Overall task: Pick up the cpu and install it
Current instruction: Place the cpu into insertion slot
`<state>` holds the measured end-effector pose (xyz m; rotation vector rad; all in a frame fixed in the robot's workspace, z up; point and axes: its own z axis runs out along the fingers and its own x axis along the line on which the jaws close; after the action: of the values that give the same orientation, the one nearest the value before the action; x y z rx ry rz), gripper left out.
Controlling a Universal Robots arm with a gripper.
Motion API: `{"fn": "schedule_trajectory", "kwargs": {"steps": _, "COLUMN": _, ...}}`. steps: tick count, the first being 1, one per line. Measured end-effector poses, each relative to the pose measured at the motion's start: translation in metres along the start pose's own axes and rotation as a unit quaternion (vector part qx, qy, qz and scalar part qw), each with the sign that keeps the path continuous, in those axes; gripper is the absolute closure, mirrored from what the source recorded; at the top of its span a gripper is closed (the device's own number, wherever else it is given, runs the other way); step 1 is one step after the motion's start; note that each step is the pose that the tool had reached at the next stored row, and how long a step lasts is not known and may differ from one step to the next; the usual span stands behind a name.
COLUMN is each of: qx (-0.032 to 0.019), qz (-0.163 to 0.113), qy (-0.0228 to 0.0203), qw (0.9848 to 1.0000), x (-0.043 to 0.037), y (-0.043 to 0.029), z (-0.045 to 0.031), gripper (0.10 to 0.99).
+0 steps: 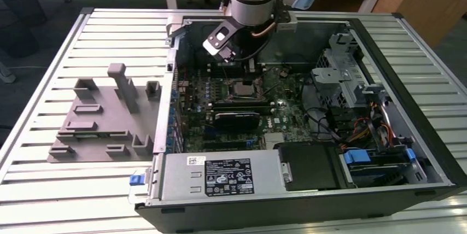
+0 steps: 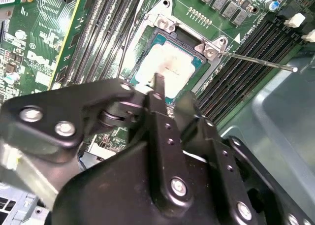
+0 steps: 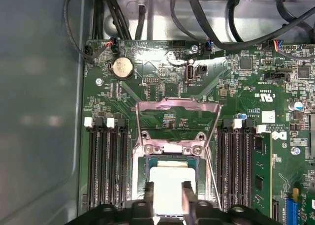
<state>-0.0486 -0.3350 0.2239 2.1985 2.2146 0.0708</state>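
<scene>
The gripper [image 1: 227, 54] hangs inside the open case [image 1: 292, 215], at twelve o'clock of the socket [image 1: 244, 89] in the exterior view; a grey fixture [image 1: 102, 119] lies on the slatted table [image 1: 44, 190] at nine o'clock of the case; in the first wrist view the two fingers [image 3: 149, 198] stand partly apart with nothing gripped between them, just above the cpu [image 3: 170, 178]; the cpu lies flat in the socket, silvery top up; the metal frame [image 3: 177, 119] stands open beside it; memory slots [image 3: 106, 161] flank the socket; whether a fingertip touches the cpu I cannot tell.
</scene>
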Motion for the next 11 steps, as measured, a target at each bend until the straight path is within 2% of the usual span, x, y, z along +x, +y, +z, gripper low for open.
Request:
{"fn": "schedule_trajectory", "kwargs": {"steps": 1, "qx": 0.0000, "qz": 0.000, "qy": 0.0000, "qw": 1.0000, "x": 0.0000, "y": 0.0000, "z": -0.0005, "gripper": 0.765}}
{"fn": "schedule_trajectory", "kwargs": {"steps": 4, "qx": 0.0000, "qz": 0.000, "qy": 0.0000, "qw": 1.0000, "x": 0.0000, "y": 0.0001, "z": -0.0020, "gripper": 0.784}}
{"fn": "schedule_trajectory", "kwargs": {"steps": 5, "qx": 0.0000, "qz": 0.000, "qy": 0.0000, "qw": 1.0000, "x": 0.0001, "y": 0.0001, "z": -0.0025, "gripper": 0.847}}
{"fn": "schedule_trajectory", "kwargs": {"steps": 6, "qx": 0.0000, "qz": 0.000, "qy": 0.0000, "qw": 1.0000, "x": 0.0001, "y": 0.0001, "z": -0.0029, "gripper": 0.847}}
{"fn": "schedule_trajectory", "kwargs": {"steps": 7, "qx": 0.0000, "qz": 0.000, "qy": 0.0000, "qw": 1.0000, "x": 0.0001, "y": 0.0002, "z": -0.0034, "gripper": 0.910}}
{"fn": "schedule_trajectory", "kwargs": {"steps": 8, "qx": 0.0000, "qz": 0.000, "qy": 0.0000, "qw": 1.0000, "x": 0.0001, "y": 0.0002, "z": -0.0039, "gripper": 0.910}}
{"fn": "schedule_trajectory", "kwargs": {"steps": 9, "qx": 0.0000, "qz": 0.000, "qy": 0.0000, "qw": 1.0000, "x": 0.0001, "y": 0.0002, "z": -0.0044, "gripper": 0.973}}
{"fn": "schedule_trajectory", "kwargs": {"steps": 11, "qx": 0.0000, "qz": 0.000, "qy": 0.0000, "qw": 1.0000, "x": 0.0001, "y": 0.0003, "z": -0.0054, "gripper": 0.973}}
